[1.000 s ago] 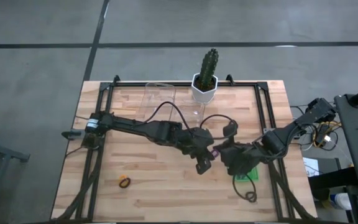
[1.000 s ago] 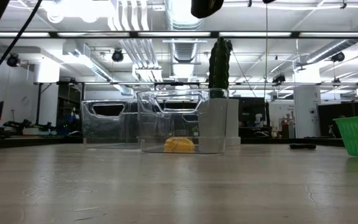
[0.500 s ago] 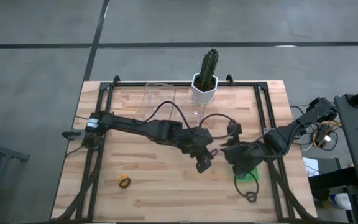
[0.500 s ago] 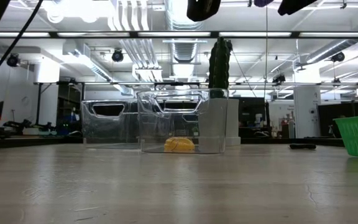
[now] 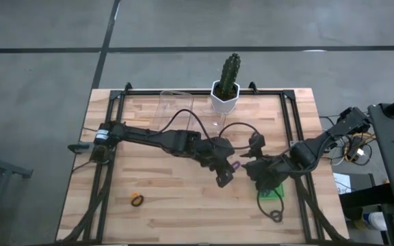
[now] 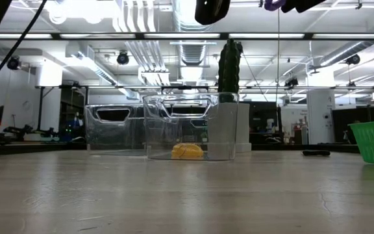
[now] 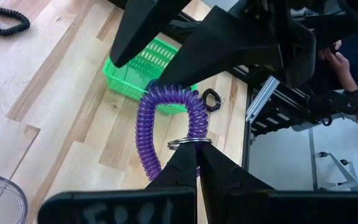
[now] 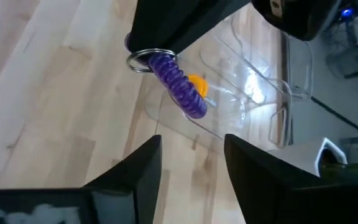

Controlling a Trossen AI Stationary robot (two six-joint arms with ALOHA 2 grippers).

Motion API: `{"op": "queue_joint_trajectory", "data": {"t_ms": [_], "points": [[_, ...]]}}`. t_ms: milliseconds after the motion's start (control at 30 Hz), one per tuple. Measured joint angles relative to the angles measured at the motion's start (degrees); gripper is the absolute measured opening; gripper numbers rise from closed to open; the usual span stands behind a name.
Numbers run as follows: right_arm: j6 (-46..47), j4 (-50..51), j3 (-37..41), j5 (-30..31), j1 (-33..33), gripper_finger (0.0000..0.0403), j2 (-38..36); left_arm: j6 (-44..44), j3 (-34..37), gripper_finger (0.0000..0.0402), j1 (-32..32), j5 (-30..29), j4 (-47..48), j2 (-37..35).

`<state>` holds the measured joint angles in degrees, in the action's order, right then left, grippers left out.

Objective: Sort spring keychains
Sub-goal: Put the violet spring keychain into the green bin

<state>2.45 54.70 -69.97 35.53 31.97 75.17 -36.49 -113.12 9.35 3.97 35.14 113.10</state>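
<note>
High above the table's middle, my left gripper (image 5: 230, 169) is shut on a purple spring keychain (image 7: 166, 118), a coiled loop with a metal ring (image 7: 188, 143). My right gripper (image 8: 192, 142) faces it from the table's right side (image 5: 249, 167). It is open, with nothing between its fingers. The purple coil (image 8: 180, 79) hangs a little ahead of them. An orange keychain (image 6: 187, 151) lies on the floor of a clear box (image 5: 209, 113). One black keychain (image 5: 276, 216) and another with orange on it (image 5: 137, 200) lie on the table near its front edge. My left gripper pinches the purple keychain between its two fingertips (image 7: 185, 163) at the part of the coil beside the metal ring (image 7: 187, 144). The fingers slant downward from the table's left side. The loop stands out beyond the tips, lifted clear of the table.
A green basket (image 5: 271, 193) sits on the table below and right of the grippers. Two clear boxes (image 6: 112, 130) and a potted cactus (image 5: 227, 83) stand at the far edge. A person's hand (image 7: 335, 59) shows beyond the table's right edge.
My right gripper has opened and let go of the purple keychain, drawing back slightly toward the table's right edge. The keychain stays in my left gripper, which has kept its place.
</note>
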Motion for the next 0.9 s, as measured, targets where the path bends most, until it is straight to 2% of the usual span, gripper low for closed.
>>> {"op": "queue_joint_trajectory", "data": {"t_ms": [267,600,900], "points": [[-2.9,-1.6,-0.1,2.0,-0.6,0.0171,0.1,-0.9,0.0,0.0000,-0.1,0.0,0.0,0.0],[-7.2,-4.4,-0.2,1.6,-2.0,0.0168,5.3,-1.1,0.0,0.0000,-0.1,0.1,-0.8,0.0],[-7.1,-4.6,-0.2,1.6,-1.9,0.0104,5.3,-1.5,0.0,0.0000,-0.1,0.5,0.1,0.0]]}}
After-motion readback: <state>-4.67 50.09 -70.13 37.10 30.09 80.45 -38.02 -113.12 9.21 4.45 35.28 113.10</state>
